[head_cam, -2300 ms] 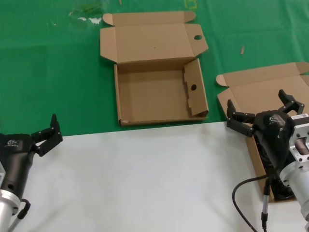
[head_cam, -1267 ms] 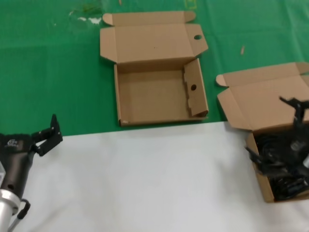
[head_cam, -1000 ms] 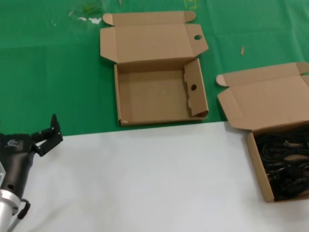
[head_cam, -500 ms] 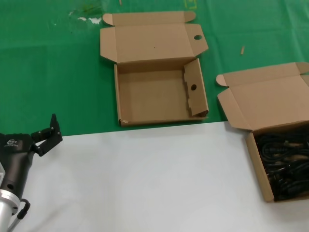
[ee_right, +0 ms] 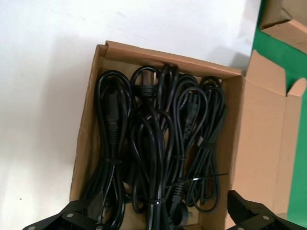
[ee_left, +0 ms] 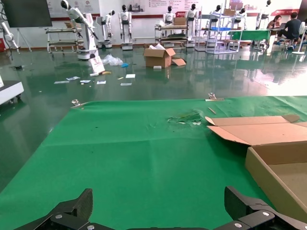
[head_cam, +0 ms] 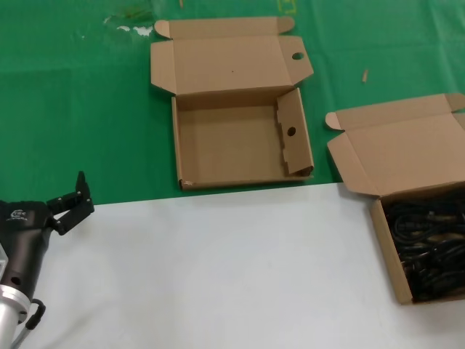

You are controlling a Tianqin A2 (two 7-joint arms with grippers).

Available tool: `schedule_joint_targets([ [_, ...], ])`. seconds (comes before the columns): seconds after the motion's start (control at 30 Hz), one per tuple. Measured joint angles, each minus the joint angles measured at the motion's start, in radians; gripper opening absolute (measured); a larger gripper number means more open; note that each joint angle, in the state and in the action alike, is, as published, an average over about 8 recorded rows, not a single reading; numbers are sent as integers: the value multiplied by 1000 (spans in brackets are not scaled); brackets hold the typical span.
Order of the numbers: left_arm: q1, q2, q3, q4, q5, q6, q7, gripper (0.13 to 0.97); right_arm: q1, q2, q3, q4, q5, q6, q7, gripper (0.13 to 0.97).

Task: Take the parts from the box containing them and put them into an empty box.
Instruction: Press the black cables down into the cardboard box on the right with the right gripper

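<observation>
The empty box (head_cam: 190,145), with a round hole in its lid corner (head_cam: 298,56), lies open on the green cloth at the middle back; its left wall shows in the left wrist view (ee_left: 268,177). The box with the parts (head_cam: 383,240) stands open at the right edge. Several looped black power cords (head_cam: 429,243) fill it. My right gripper (ee_right: 163,203) is out of the head view; in its wrist view it hangs open and empty just above the cords (ee_right: 158,139) in that box (ee_right: 88,124). My left gripper (head_cam: 73,200) is parked open at the near left, empty (ee_left: 158,201).
The near half of the table is white (head_cam: 218,269); the far half is green cloth (head_cam: 87,109). The boxes' lids lie folded back towards the far side. Small scraps (head_cam: 134,29) lie at the back left of the cloth.
My right arm, seen over the full box at first, has moved out of the head view to the right, uncovering the cords. The left arm and both boxes have not moved.
</observation>
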Motion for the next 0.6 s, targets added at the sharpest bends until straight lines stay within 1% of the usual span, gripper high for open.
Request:
schedule_joint_targets([
  [0.23, 0, 0, 0, 0, 0, 0, 0, 966, 21, 5, -29, -19, 4, 2, -7, 865],
  [0.27, 0, 0, 0, 0, 0, 0, 0, 966, 21, 8, -30, -19, 6, 2, -6, 865],
  [0.53, 0, 0, 0, 0, 0, 0, 0, 966, 1, 30, -19, -25, 21, 14, 1, 716],
  [0.57, 0, 0, 0, 0, 0, 0, 0, 966, -2, 32, -18, -26, 22, 16, 2, 716],
  [0.6, 0, 0, 0, 0, 0, 0, 0, 966, -5, 34, -17, -28, 22, 19, 2, 690],
])
